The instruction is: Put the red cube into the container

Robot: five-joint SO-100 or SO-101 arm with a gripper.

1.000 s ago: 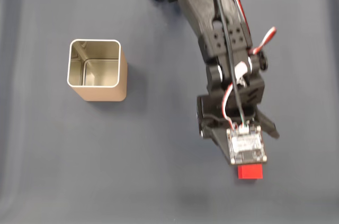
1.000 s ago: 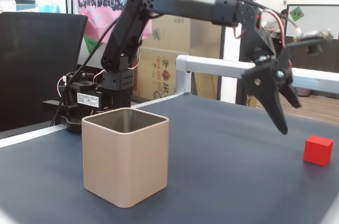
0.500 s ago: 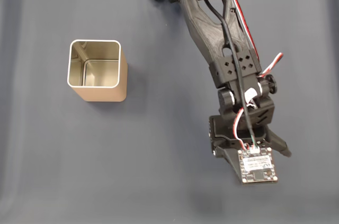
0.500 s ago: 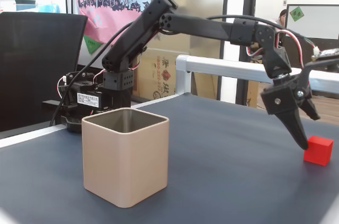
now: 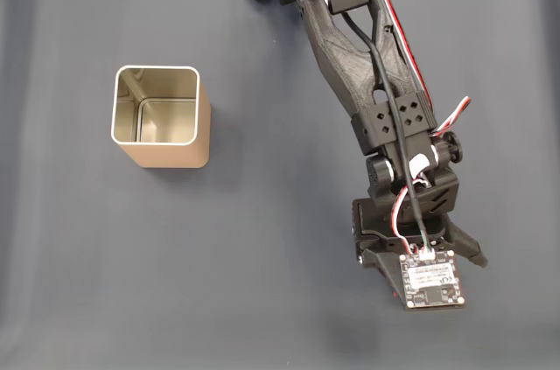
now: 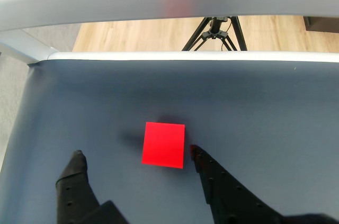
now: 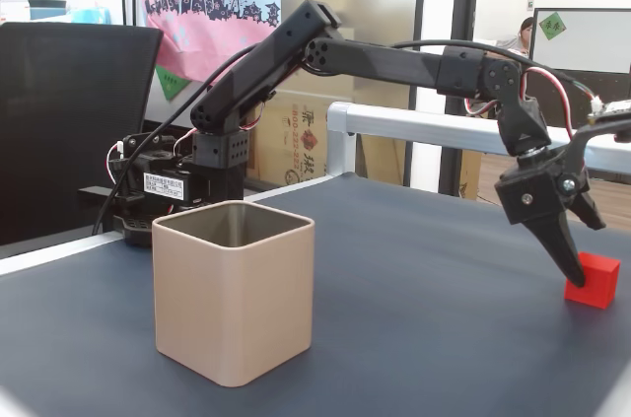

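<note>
While the black arm [image 5: 367, 90] stretches from its base at the far edge of the worktop [image 5: 105, 282] out toward the near right corner, as an overhead-looking fixed view shows it, the gripper [image 6: 135, 158] hangs low over the dark blue-grey surface with its jaws spread wide and nothing held between them. Seen from the wrist view, the red cube [image 6: 164, 144] rests flat on the worktop in the gap between the two black fingers: the right-hand fingertip [image 6: 195, 152] sits just beside the cube's right edge, whether touching or not I cannot tell, and the left-hand fingertip [image 6: 77, 159] stands well apart from it. Beyond the cube in that view run the worktop's pale edge, a strip of wooden floor and the feet of a tripod [image 6: 214, 30]

From the side-on fixed view, the gripper [image 7: 575, 274] points down at a slant, its tip overlapping the left face of the red cube [image 7: 595, 280], which sits near the right edge of the worktop. A small circuit board [image 5: 430, 281] rides on top of the gripper in the view from above and covers the cube there

Standing upright and open-topped, the container [image 5: 159, 116] is toward the left side of the worktop, well apart from the gripper and the cube; its shiny inside holds nothing
</note>
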